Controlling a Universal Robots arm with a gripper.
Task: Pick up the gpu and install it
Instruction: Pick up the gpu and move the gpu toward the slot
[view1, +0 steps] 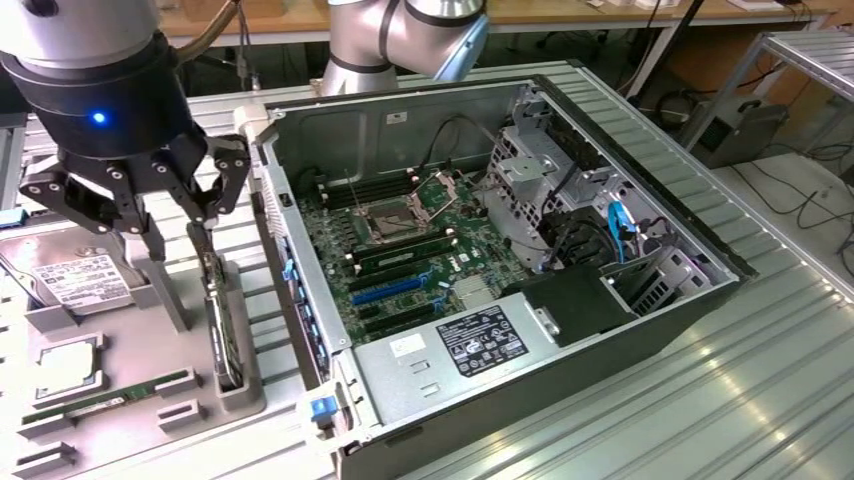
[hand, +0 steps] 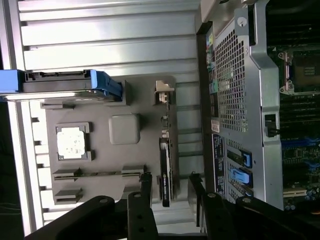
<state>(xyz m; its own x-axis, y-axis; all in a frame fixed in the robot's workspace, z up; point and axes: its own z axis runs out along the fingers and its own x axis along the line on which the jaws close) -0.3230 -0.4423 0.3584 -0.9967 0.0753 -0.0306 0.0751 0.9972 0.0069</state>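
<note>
Over on the exterior view's left, a grey tray holds one hard drive, one memory stick and one gpu, slotted on edge, probably so the spread claw straddling it can grip its faces; right of it lies one open computer case.

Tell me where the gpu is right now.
At the exterior view's left, the gpu stands on edge in a slot of the grey tray, between the hard drive and the computer case, under the open gripper.
</note>
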